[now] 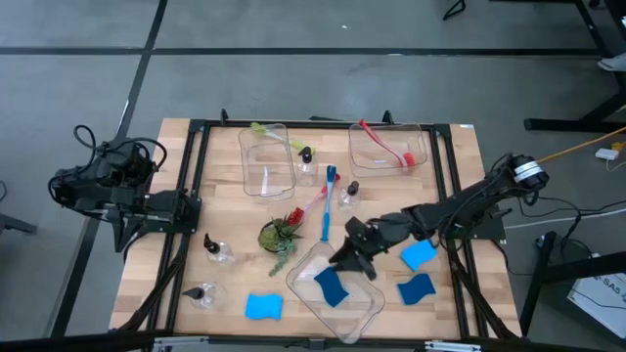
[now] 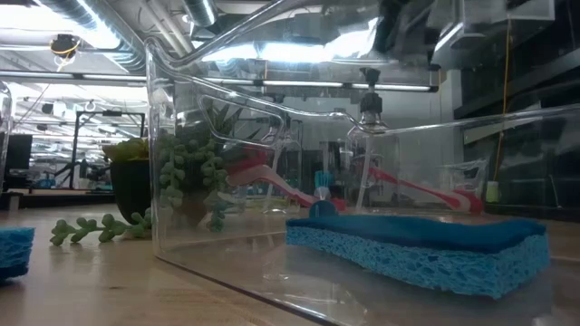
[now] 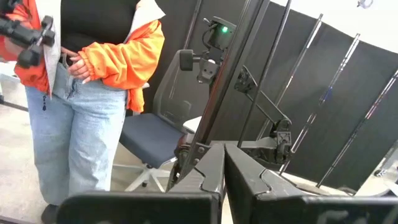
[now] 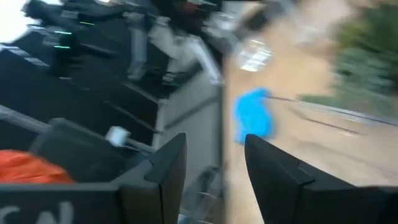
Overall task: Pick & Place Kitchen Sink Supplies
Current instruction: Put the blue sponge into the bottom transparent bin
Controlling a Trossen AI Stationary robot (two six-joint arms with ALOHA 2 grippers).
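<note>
Right tool (image 1: 354, 256) open, empty, over near bin (image 1: 364, 308) rim; sponge (image 1: 333, 286) lies inside. Right tool is well above bin wall & clear of it. Left tool (image 3: 224, 180) closed, parked off tabletop

A small potted plant (image 1: 281, 235) sits mid-table. Three clear bins surround it: one (image 1: 266, 161) at twelve o'clock, one (image 1: 389, 147) at two, one (image 1: 367, 303) at five. A person (image 3: 93, 74) in orange jacket and jeans stands beyond the table.
</note>
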